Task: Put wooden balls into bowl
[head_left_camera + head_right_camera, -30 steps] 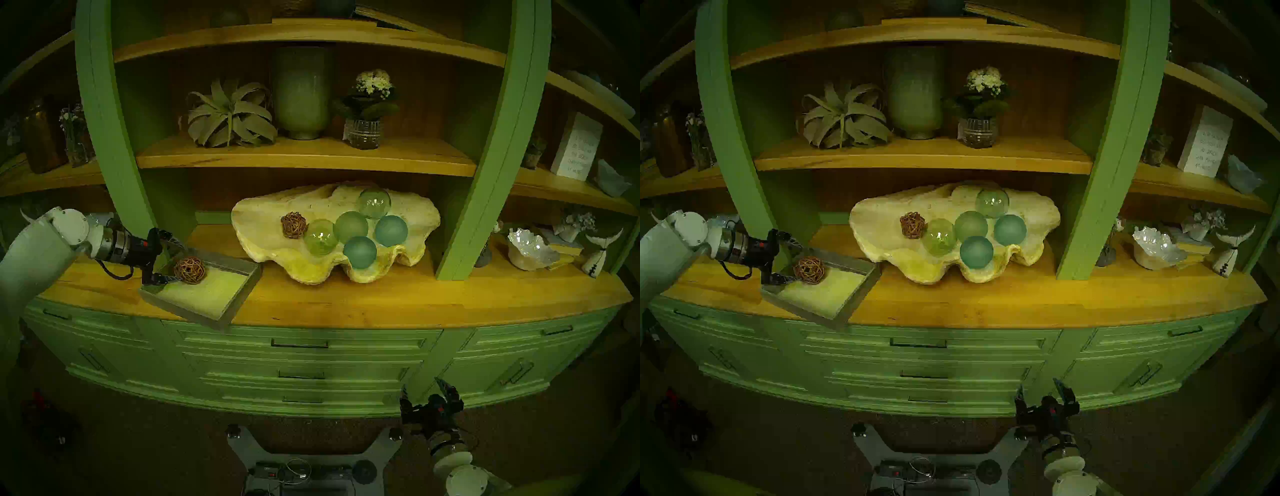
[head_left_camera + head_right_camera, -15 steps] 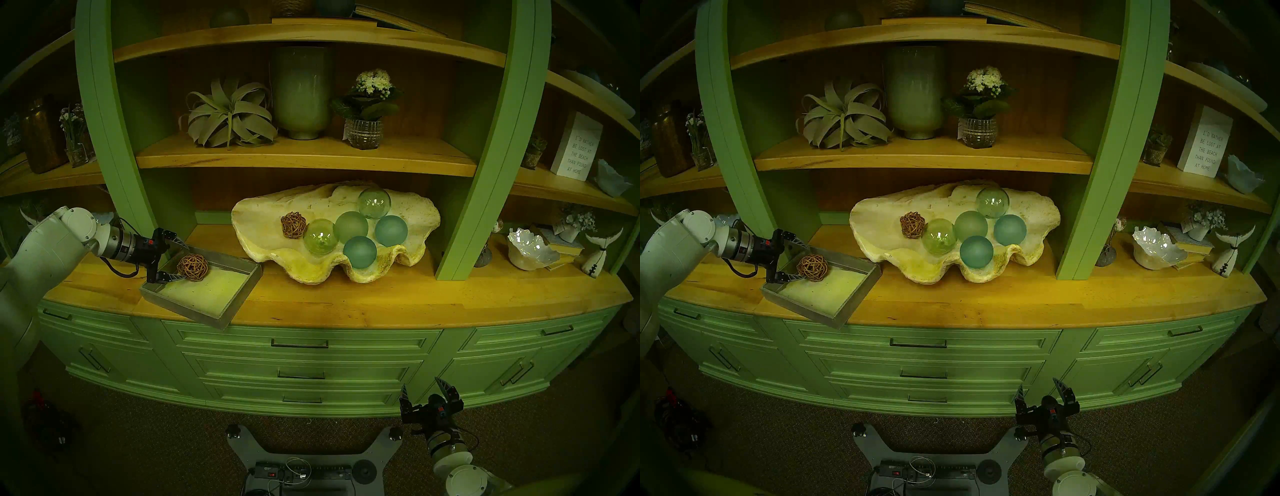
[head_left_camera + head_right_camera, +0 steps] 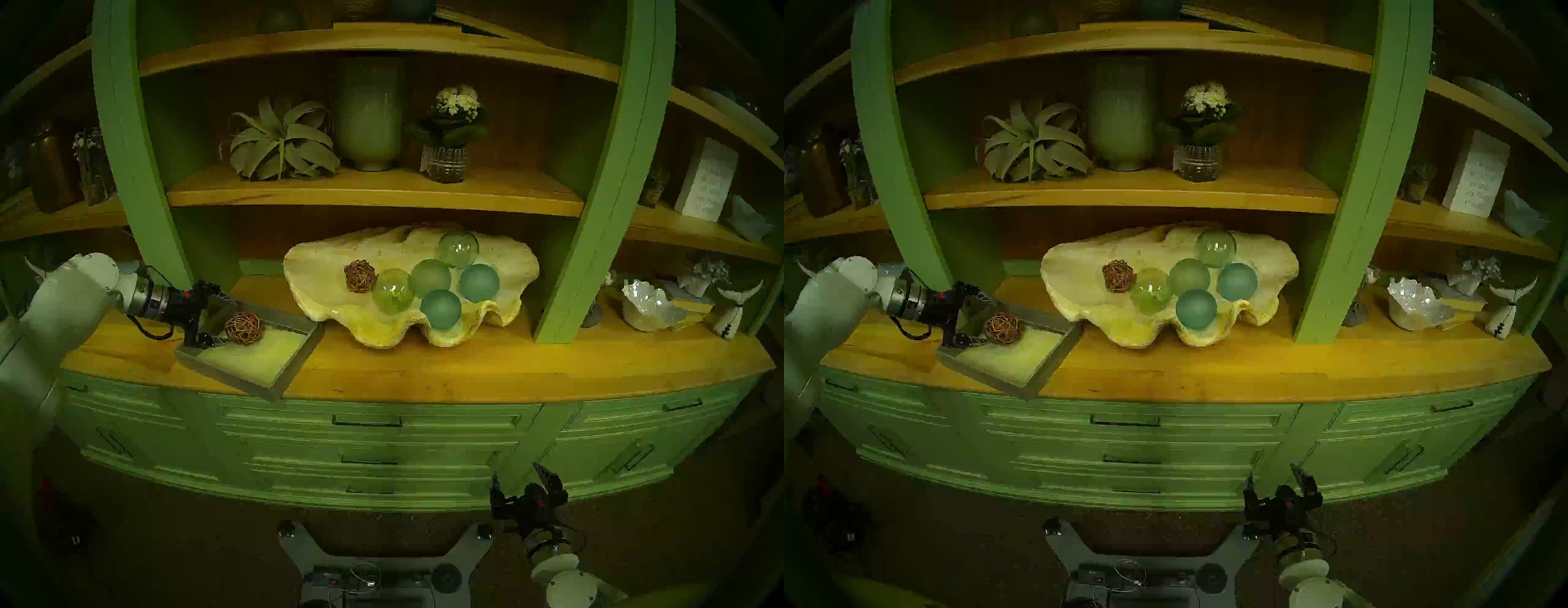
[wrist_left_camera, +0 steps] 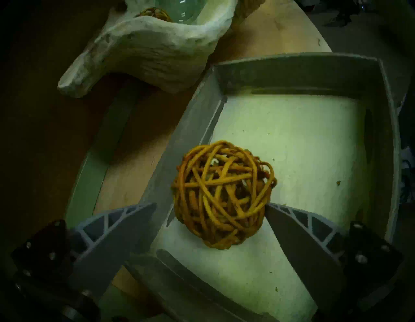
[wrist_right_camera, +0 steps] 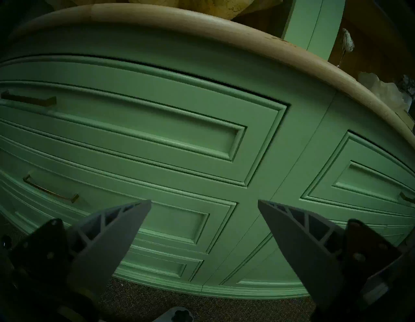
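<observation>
One woven brown wooden ball point(image 3: 243, 327) point(image 3: 1001, 328) point(image 4: 223, 194) lies in the grey square tray point(image 3: 263, 378) point(image 4: 292, 67) on the counter, close to its far wall. My left gripper point(image 3: 225, 320) point(image 4: 211, 205) is open around it. One finger is inside the tray at the ball's side; the other is above the tray's wall. A second wooden ball point(image 3: 359, 276) point(image 3: 1118, 276) rests inside the bowl, a big cream clam shell point(image 3: 314, 263) point(image 3: 1072, 263) point(image 4: 152, 51). My right gripper point(image 3: 515, 473) point(image 5: 204, 201) hangs open and empty low before the drawers.
Several green and teal glass spheres point(image 3: 441, 309) fill the shell's right half. Green cabinet posts point(image 3: 140, 170) point(image 3: 594, 212) flank the bay, with a wooden shelf point(image 3: 373, 195) just above the shell. A white ruffled bowl point(image 3: 651, 305) sits at the far right.
My left gripper has moved right, closer around the ball in the tray. The ball and the tray have shifted slightly right. The right arm is unchanged.
</observation>
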Controlling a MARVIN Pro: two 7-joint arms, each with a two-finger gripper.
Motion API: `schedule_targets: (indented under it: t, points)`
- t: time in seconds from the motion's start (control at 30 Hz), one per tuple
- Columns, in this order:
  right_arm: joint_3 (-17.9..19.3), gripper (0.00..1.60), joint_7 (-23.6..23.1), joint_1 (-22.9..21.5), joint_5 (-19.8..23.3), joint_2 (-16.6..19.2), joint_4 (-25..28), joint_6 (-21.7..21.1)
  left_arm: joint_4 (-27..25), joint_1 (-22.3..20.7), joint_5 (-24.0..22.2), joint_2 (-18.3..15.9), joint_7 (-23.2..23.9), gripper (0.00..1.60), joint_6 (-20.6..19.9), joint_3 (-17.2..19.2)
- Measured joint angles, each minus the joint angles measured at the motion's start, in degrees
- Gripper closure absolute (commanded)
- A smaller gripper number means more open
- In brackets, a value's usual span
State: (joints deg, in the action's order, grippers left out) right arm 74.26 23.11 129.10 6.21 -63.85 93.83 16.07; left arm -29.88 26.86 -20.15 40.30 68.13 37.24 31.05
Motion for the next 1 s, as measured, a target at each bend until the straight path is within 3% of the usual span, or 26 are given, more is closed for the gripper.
schedule_targets:
  t: [0.17,0.3,0.67,1.0]
  points:
    - [0.0,0.00,0.0,0.0,0.0,0.0,0.0,0.0,-3.3,1.0,-5.3,-1.3,0.5,0.00,-0.8,1.2]
    - [0.0,0.00,0.0,0.0,0.0,0.0,0.0,0.0,-6.0,2.2,-9.8,-3.1,3.0,0.00,-3.6,1.7]
    - [0.0,0.00,0.0,0.0,0.0,0.0,0.0,0.0,-2.5,5.2,-17.4,-4.3,9.9,0.00,-12.3,3.5]
    - [0.0,0.00,0.0,0.0,0.0,0.0,0.0,0.0,-3.7,6.1,-20.1,-3.3,7.7,0.00,-14.9,5.4]
